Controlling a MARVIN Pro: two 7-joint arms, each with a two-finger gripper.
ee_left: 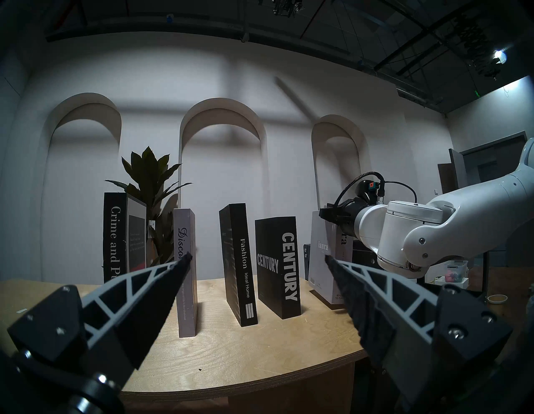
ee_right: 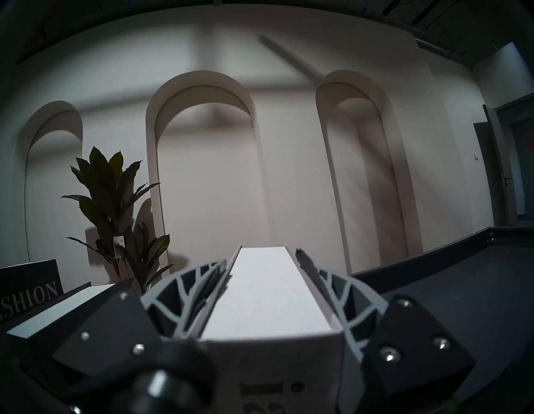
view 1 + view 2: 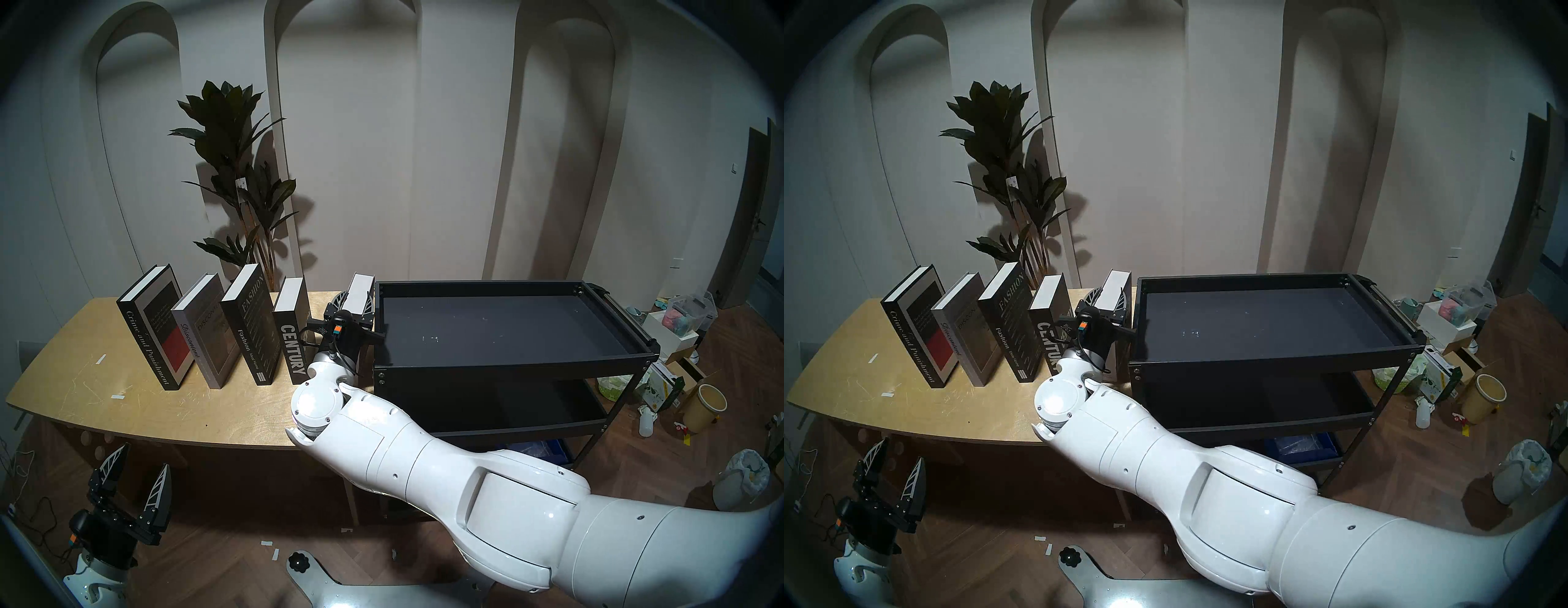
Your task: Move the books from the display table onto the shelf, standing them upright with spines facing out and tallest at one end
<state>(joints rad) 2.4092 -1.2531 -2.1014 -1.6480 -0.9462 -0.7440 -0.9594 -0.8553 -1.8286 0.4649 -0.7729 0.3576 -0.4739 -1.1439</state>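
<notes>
Four books stand upright in a row on the display table [image 3: 127,407]: Crime and Punishment [image 3: 148,327], Discontent [image 3: 203,335], Fashion [image 3: 250,327] and Century [image 3: 292,335]. A fifth, the grey ianra book [image 3: 360,293], stands at the table's right end, close beside the black shelf cart [image 3: 513,368]. My right gripper [image 3: 355,299] grips this book near its top. In the right wrist view the book [image 2: 265,292] fills the gap of the right gripper [image 2: 261,257], a finger bowed against each cover. My left gripper [image 3: 144,457] hangs open in front of the table's front left edge, holding nothing.
A tall potted plant [image 3: 237,170] stands behind the table. The cart has lower tiers [image 3: 509,407]. On the floor to the right lie boxes, a beige bucket [image 3: 704,407] and a white bag [image 3: 742,475]. A white wall with arched niches lies behind.
</notes>
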